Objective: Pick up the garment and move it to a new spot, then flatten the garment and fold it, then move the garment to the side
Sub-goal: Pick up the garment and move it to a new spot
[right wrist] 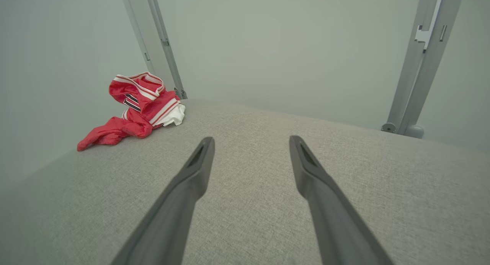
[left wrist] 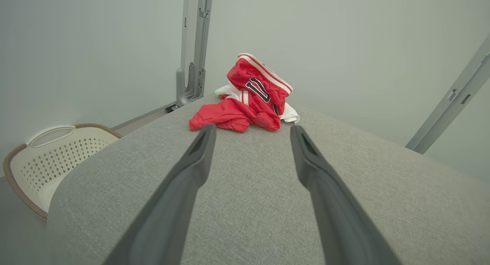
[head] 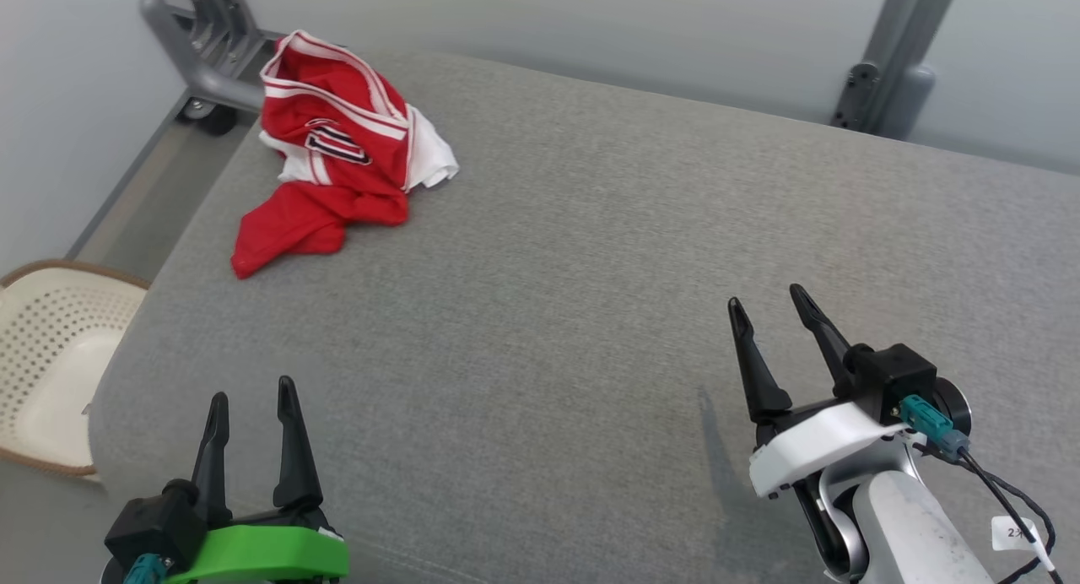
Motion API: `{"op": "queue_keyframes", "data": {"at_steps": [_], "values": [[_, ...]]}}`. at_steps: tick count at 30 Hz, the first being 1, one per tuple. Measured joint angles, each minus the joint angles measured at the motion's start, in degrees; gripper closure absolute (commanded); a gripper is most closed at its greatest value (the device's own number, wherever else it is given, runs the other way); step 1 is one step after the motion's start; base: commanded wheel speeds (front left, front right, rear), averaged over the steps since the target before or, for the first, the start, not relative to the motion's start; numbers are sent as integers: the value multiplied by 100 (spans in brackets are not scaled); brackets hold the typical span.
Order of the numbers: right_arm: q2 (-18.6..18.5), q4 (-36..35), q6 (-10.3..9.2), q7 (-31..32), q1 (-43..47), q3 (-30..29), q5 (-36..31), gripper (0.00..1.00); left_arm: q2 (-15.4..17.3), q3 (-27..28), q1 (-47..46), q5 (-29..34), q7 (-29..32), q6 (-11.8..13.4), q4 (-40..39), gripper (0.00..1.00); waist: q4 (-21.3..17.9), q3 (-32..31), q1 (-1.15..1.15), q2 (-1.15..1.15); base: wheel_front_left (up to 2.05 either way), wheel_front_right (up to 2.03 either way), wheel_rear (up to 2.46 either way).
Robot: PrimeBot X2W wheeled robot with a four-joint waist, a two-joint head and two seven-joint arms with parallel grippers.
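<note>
The garment (head: 337,154) is a red jersey with white trim and a dark number, lying crumpled at the far left corner of the grey padded surface (head: 591,272). It also appears bunched up ahead in the left wrist view, garment (left wrist: 249,100), and far left in the right wrist view, garment (right wrist: 138,108). My left gripper (head: 253,394) sits open near the front left edge, well short of the cloth. My right gripper (head: 766,297) stands open at the front right, nothing between its fingers. Both hold nothing; left gripper (left wrist: 252,131), right gripper (right wrist: 250,142).
A cream perforated laundry basket (head: 51,356) stands on the floor left of the surface. Grey metal frame posts (head: 202,52) rise behind the far left corner and at the far right (head: 894,69). A pale wall backs the surface.
</note>
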Motion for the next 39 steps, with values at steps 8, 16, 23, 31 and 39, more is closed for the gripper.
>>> {"op": "queue_keyframes", "data": {"at_steps": [8,16,23,31,39], "values": [[2,-69,0,119,-4,180,-3,0,1,48,109,-109,0,27,-53,0,703,24,0,0,0,0,0],[3,-237,0,250,-13,51,-209,0,-1,283,-109,-56,-1,-68,-12,0,605,190,0,0,0,0,0],[5,-604,0,445,-64,-103,-513,0,265,456,-1197,71,1,-435,490,0,370,466,0,0,0,0,0],[2,-1199,0,694,-271,-164,-822,0,1067,493,-2852,102,627,-643,1511,0,29,904,0,0,0,0,0],[-219,-2000,0,1011,-485,-121,-950,0,1616,581,-4103,-123,1113,-770,2750,0,-369,1548,0,0,0,0,0]]}}
